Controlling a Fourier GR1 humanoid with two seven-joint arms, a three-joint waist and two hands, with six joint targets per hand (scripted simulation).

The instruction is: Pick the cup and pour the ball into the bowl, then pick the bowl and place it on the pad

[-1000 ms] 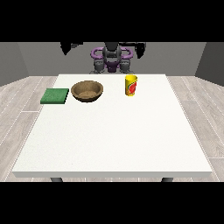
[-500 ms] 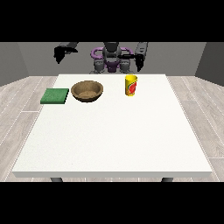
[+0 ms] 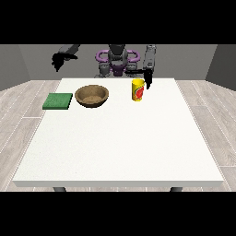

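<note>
- Front view: cup (image 3: 138, 89) stands upright on the table (image 3: 120, 143), long axis vertical, right of the bowl (image 3: 92, 96); green pad (image 3: 58, 101) just left of the bowl.
- Hand at the view's right (image 3: 148, 79) hangs just beside the cup's upper right rim, nothing in it; fingers too small to read. Clearly the nearer hand.
- Hand at the view's left (image 3: 58, 60) is raised off the table's far left corner, well apart from the cup, holding nothing.
- Ball not visible.

The bowl (image 3: 92, 96) looks like grained brown wood, the cup (image 3: 138, 89) glossy yellow, the pad (image 3: 58, 101) matt green, the counter (image 3: 120, 143) smooth matt white.
</note>
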